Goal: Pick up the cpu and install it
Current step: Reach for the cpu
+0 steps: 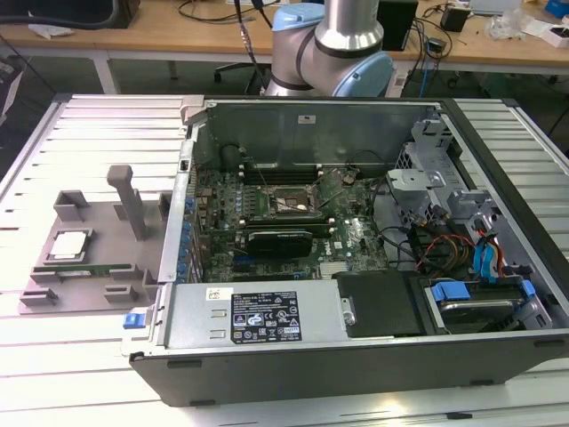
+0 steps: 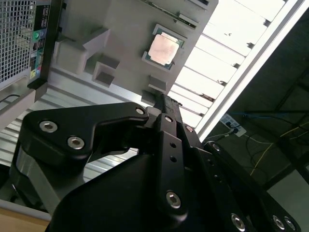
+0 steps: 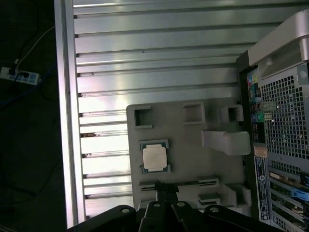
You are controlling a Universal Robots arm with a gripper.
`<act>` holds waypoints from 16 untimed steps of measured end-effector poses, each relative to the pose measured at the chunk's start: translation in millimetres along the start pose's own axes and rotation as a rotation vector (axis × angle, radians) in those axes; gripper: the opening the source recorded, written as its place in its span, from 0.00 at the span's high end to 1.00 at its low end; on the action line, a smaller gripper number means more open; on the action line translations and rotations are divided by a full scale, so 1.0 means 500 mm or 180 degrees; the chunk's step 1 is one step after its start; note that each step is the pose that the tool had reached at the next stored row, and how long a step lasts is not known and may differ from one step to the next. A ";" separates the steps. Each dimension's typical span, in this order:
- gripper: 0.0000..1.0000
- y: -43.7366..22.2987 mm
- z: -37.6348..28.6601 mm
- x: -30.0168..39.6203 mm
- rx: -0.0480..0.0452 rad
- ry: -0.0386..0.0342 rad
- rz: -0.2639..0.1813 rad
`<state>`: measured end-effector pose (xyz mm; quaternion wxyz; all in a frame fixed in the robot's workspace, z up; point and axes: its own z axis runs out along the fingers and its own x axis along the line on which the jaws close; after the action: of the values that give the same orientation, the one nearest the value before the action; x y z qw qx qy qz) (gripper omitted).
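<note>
The gripper (image 3: 161,187) was clenched with nothing between its jaws. In both wrist views its black tips (image 2: 163,101) were apart from the cpu (image 3: 154,157) and pointed at the near edge of the grey fixture (image 3: 193,154).

The cpu lay flat, metal top up, in a square pocket of that fixture (image 2: 120,29), untouched.

In the exterior view the cpu (image 1: 69,245) sat at about nine o'clock from the open computer case (image 1: 356,356), well apart from it, on the exterior view's left. An upright grey post (image 1: 133,200) rose from the fixture (image 1: 107,222) at roughly two o'clock from the chip.

Inside the case the motherboard socket (image 1: 286,203) lay bare, with no chip in it. The arm (image 1: 333,44) stood at twelve o'clock behind the case, and everything rested on a slatted metal table (image 1: 89,356).
</note>
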<state>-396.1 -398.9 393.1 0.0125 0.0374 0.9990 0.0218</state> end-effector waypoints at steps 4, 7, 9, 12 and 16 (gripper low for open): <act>0.89 -0.001 0.000 0.017 0.0000 0.0000 0.0000; 0.89 -0.002 -0.001 0.026 0.0000 0.0000 0.0000; 0.89 -0.002 -0.001 0.031 0.0000 0.0000 0.0000; 0.89 -0.003 -0.001 0.039 0.0000 0.0000 0.0000; 0.89 -0.003 -0.001 0.040 0.0000 0.0000 0.0000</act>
<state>-416.0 -398.9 393.1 0.0125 0.0374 0.9990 0.0218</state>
